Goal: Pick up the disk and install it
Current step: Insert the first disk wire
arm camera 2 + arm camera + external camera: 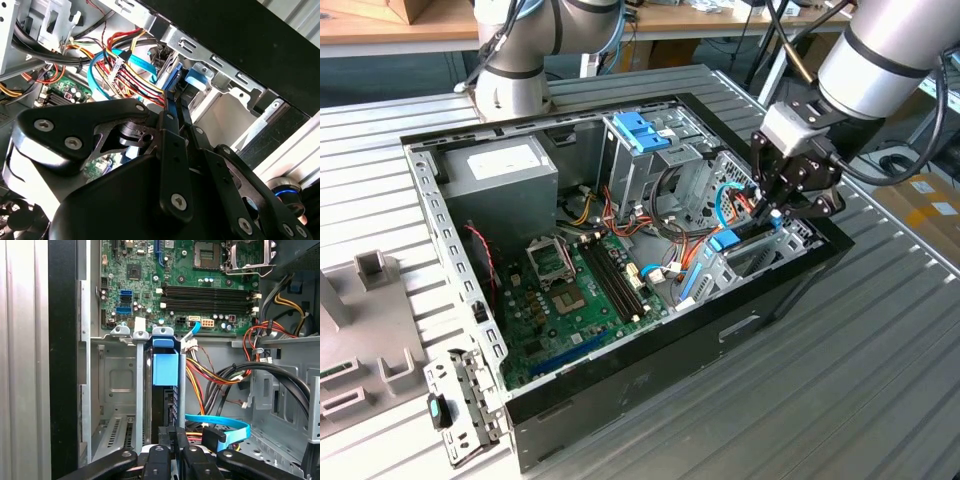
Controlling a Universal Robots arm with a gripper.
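Open desktop computer case (pixel 620 400) lying on its side on a ribbed metal table (pixel 880 380), seen from above in the exterior view. Inside, a green motherboard (pixel 570 300), a grey power-supply box (pixel 500 170) bearing a white label with print too small to read, and a metal drive cage with a blue plastic handle (pixel 642 135). Bundles of red, yellow and black wires (pixel 210 375) and a flat blue data cable (pixel 220 422) crossing the case interior.

Black gripper (pixel 782 205) on a silver-and-grey arm (pixel 885 55), lowered into the corner of the case at the exterior view's right. Fingers (pixel 176 440) drawn close together in the first wrist view, pinching the near edge of the disk (pixel 164 385). Disk standing on edge in a narrow metal bay (pixel 140 390) against the case wall, just beside the motherboard's edge, with only its dark side and blue plastic rail end visible. No label or writing on the disk legible from any angle. Same blue rail end (pixel 192 80) visible past the fingertips in the second wrist view, seated among silver bracket tabs (pixel 220 62).

A second arm's base (pixel 515 60) standing behind the case, and a loose metal bracket (pixel 460 410) resting on the table at the exterior view's left.
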